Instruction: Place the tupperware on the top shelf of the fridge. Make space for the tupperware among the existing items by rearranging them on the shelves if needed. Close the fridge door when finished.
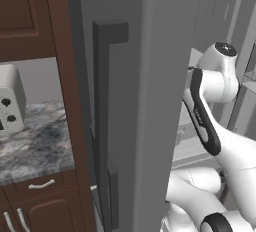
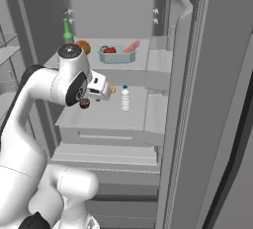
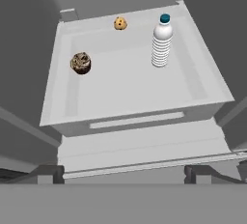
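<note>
Jaws (image 3: 123, 172) come first, nearest the hand camera: the two dark tips sit far apart at the bottom corners of the hand view with nothing between them, so they are wide open and empty. Just past them lies the front lip of a lower shelf (image 3: 130, 92), which carries a brown muffin (image 3: 80, 63) to one side, a small orange-brown lump (image 3: 120, 23) near the back wall, and a clear bottle (image 3: 161, 42) with a blue cap standing upright, all well apart from each other. Farther in and higher, in the right base view, the tupperware (image 2: 117, 54) already rests on the top shelf (image 2: 143, 66), with an orange (image 2: 83, 47) and a green bottle (image 2: 66, 31) to its side. By that layout the placing looks done, and what remains is to close the fridge (image 2: 217, 99). Doing that well probably means drawing the hand straight back out of the cavity, clear of the shelf lip, before any swing toward the door. The open door's long dark handle (image 1: 102, 121) stands close in the left base view; a slow push on the door's outer face, kept steady until it seats, should avoid jolting the upright bottle.
</note>
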Robot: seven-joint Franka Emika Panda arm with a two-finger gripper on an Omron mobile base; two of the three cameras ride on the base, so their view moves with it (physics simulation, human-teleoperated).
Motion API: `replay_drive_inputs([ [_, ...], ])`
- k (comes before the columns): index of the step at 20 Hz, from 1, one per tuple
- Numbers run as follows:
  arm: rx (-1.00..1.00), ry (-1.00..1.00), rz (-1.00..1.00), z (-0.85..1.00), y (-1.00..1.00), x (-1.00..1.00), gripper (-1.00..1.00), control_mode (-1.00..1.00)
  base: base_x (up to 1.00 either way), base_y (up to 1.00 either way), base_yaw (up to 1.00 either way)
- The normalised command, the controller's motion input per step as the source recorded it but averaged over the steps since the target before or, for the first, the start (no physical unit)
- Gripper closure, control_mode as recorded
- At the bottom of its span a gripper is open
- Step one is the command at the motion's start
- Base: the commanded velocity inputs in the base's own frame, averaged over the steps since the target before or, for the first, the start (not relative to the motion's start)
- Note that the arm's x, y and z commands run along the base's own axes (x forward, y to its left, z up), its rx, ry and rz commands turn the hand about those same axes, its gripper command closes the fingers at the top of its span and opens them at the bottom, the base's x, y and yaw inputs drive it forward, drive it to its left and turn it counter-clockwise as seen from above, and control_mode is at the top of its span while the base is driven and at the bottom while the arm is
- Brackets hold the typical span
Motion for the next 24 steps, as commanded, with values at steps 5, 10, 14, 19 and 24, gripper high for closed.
replay_drive_inputs([
  [5,-0.04,-0.02,0.0,-0.06,0.0,-0.04,-1.0,-1.0,0.0,0.0,0.0],
  [10,0.0,0.0,0.0,0.0,0.01,0.0,-1.0,-1.0,0.0,0.0,0.0],
  [14,0.0,0.0,0.0,0.0,0.0,0.0,-1.0,1.0,-0.25,-0.1,0.0],
  [19,0.0,0.0,0.0,0.0,0.0,0.0,-1.0,1.0,-0.29,-0.66,0.06],
  [24,0.0,0.0,0.0,0.0,0.0,0.0,-1.0,1.0,-0.32,-0.18,0.28],
])
